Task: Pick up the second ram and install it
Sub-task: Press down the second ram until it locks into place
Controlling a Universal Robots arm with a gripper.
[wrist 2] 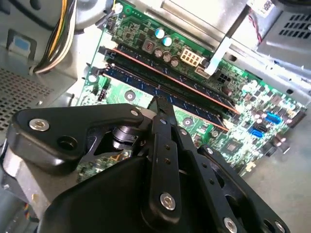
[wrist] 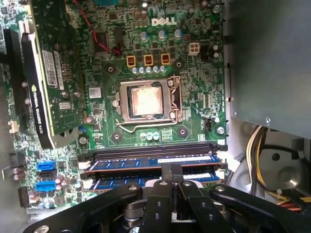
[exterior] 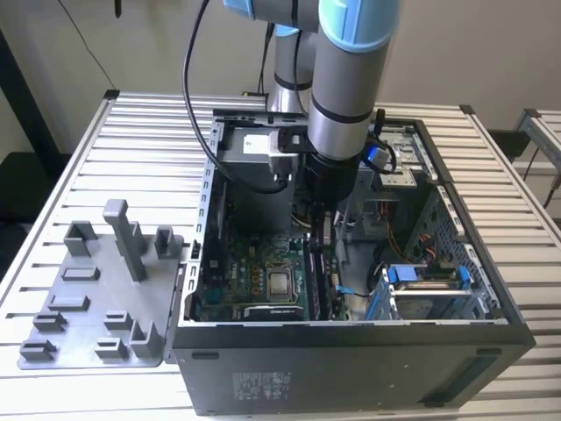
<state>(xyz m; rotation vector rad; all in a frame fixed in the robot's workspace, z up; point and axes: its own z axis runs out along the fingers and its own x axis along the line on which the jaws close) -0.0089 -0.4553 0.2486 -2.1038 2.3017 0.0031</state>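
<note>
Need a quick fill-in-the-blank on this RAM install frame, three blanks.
The grey fixture plate lies on the exterior view's ___ of the computer case.
The arm reaches into the case from ___.
In the first wrist view the gripper is at the long slots of the ___ motherboard.
Missing: left; above; green.

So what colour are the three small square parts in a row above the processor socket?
Yellow-orange with dark centres; the three small square parts show best in the first wrist view.
</note>
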